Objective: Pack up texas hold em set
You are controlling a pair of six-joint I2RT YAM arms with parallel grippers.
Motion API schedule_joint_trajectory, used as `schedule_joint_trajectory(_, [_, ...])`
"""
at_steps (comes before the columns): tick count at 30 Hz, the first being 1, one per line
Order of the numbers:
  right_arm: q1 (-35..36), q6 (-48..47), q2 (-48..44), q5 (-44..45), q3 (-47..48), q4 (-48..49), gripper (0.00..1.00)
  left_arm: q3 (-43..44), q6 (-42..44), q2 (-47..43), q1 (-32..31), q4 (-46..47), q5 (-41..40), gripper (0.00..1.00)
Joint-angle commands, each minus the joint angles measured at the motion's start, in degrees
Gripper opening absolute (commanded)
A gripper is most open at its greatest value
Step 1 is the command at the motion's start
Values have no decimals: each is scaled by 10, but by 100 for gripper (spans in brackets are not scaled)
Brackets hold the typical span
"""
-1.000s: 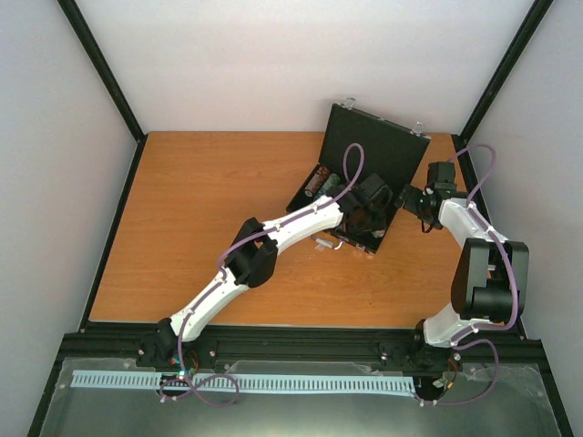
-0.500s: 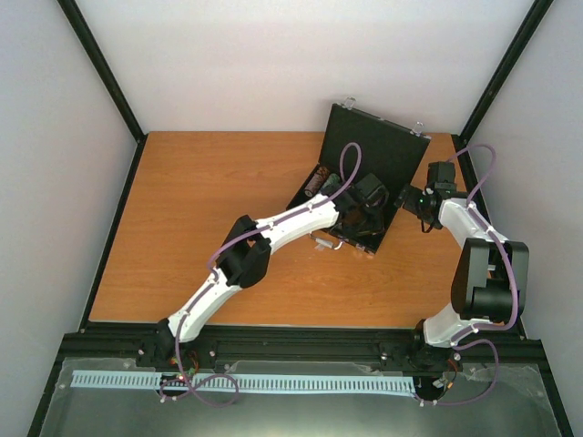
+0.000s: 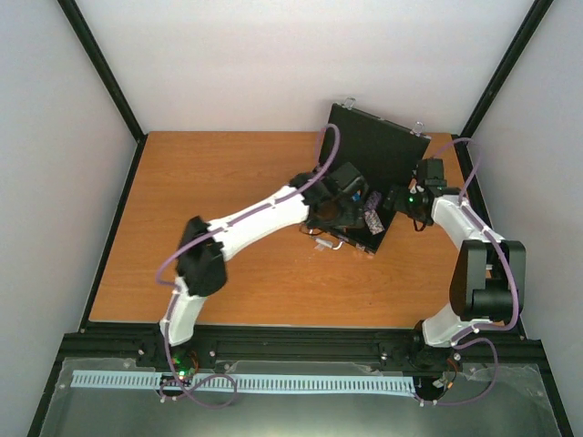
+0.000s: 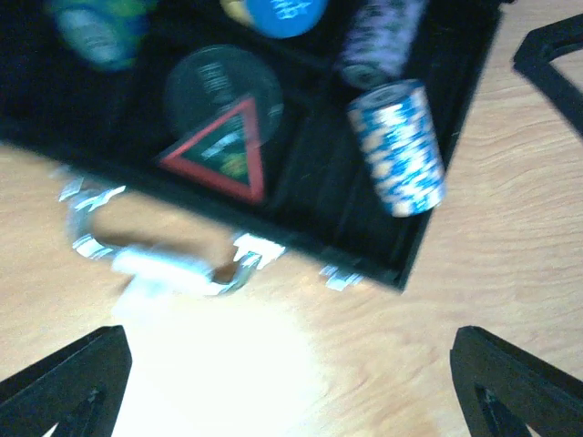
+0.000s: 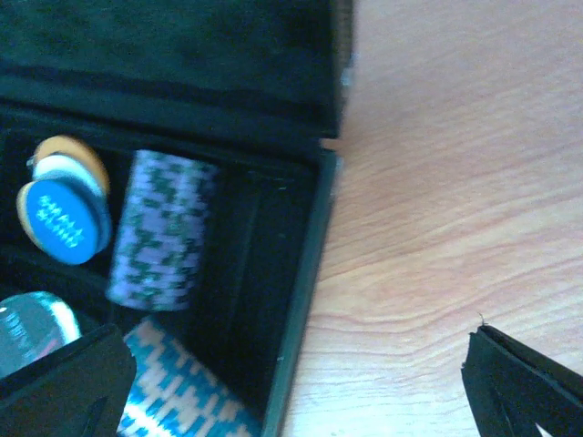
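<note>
Now, I see my left hand (image 4: 287, 373) spread wide, empty; open case (image 4: 301, 196) just ahead of it on the bench (image 4: 510, 264), blue-white chip stack (image 4: 398, 150) in its right end, triangular token (image 4: 223, 150) further left. Right hand (image 5: 291, 382) also spread, empty; purple chip stack (image 5: 162, 228) ahead-left of it.

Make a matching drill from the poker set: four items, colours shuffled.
Items:
1. round disc
2. triangular token
3. case handle
4. chip stack beside the disc

Colours:
A. silver
B. purple
C. blue
D. red-edged

Pairs: 1-C, 2-D, 3-A, 4-B
</note>
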Motion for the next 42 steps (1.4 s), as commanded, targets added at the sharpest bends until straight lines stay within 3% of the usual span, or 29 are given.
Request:
schedule_joint_trajectory(1, [31, -37, -3, 4, 35, -42, 98, -125, 14, -155, 0, -37, -89, 100])
schedule_joint_trajectory(5, [50, -71, 2, -6, 30, -58, 88, -271, -18, -286, 1, -15, -114, 100])
schedule_joint_trajectory(11, [94, -105, -2, -1, 31, -85, 82, -417, -77, -415, 1, 10, -118, 100])
schedule_joint_trajectory(18, [143, -137, 47, 13, 53, -108, 82, -469, -94, -461, 0, 18, -118, 100])
schedule_joint_trajectory(26, [146, -138, 104, 85, 73, -100, 82, -474, -99, -464, 0, 17, -107, 100])
schedule_joint_trajectory(31, [146, -137, 127, 79, 84, -98, 61, -473, -97, -471, 0, 13, -118, 100])
schedule_joint_trajectory(35, [146, -140, 136, 71, 89, -93, 60, -475, -98, -467, 0, 15, -115, 100])
schedule_joint_trajectory(37, [146, -140, 143, 63, 92, -91, 55, -478, -99, -465, 0, 18, -112, 100])
schedule_joint_trajectory(42, [146, -120, 130, 61, 83, -79, 31, -479, -98, -465, 0, 12, -113, 100])
